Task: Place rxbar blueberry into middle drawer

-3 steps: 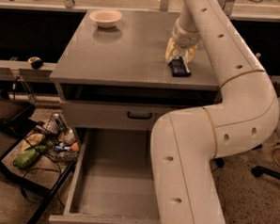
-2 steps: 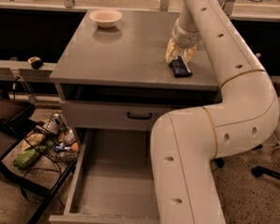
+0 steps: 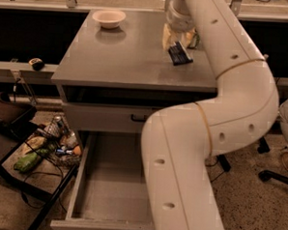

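Note:
The rxbar blueberry [image 3: 180, 53], a small dark blue bar, hangs tilted just above the grey cabinet top [image 3: 123, 58], near its back right. My gripper [image 3: 178, 39] comes down from the white arm and is shut on the bar's upper end, with a pale yellow finger [image 3: 168, 36] on each side. The middle drawer [image 3: 78, 181] stands pulled out below the cabinet front, with a bare grey floor. My arm's large white elbow [image 3: 190, 153] hides the drawer's right part.
A cream bowl [image 3: 109, 17] stands at the cabinet top's back left. A closed drawer front with a black handle [image 3: 139, 118] sits above the open drawer. A wire basket of clutter [image 3: 53, 141] stands left of the drawer, and chair legs [image 3: 271, 174] stand at the right.
The gripper has risen and shifted slightly left, and the blue bar has come up off the cabinet top with it.

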Motion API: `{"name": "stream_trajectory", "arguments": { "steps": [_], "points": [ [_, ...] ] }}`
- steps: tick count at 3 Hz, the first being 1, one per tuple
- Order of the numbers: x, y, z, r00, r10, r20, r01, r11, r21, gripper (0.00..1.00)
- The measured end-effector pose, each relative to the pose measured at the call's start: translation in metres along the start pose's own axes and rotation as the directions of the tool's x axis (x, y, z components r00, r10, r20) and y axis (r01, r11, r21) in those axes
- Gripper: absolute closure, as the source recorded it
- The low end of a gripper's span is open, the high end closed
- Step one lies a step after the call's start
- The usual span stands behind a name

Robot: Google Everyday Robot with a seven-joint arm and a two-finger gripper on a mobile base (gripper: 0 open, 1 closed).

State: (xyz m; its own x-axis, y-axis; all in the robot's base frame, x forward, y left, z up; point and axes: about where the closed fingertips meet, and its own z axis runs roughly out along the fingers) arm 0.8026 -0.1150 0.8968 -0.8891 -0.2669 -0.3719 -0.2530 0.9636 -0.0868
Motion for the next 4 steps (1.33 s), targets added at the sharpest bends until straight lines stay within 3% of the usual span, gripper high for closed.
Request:
{"name": "stream_trajectory", "arguments": {
  "steps": [1, 2, 3, 4],
  "points": [
    [-0.041, 0.043, -0.068, 0.986, -0.136, 0.098, 0.122, 0.9831, 0.136, 1.0],
    [-0.058, 0.069, -0.121, 0.961, -0.212, 0.176, 0.168, 0.9573, 0.235, 1.0],
    [-0.075, 0.073, -0.124, 0.943, -0.227, 0.243, 0.168, 0.9557, 0.242, 1.0],
    [-0.075, 0.073, -0.124, 0.943, -0.227, 0.244, 0.168, 0.9557, 0.242, 1.0]
  ]
}}
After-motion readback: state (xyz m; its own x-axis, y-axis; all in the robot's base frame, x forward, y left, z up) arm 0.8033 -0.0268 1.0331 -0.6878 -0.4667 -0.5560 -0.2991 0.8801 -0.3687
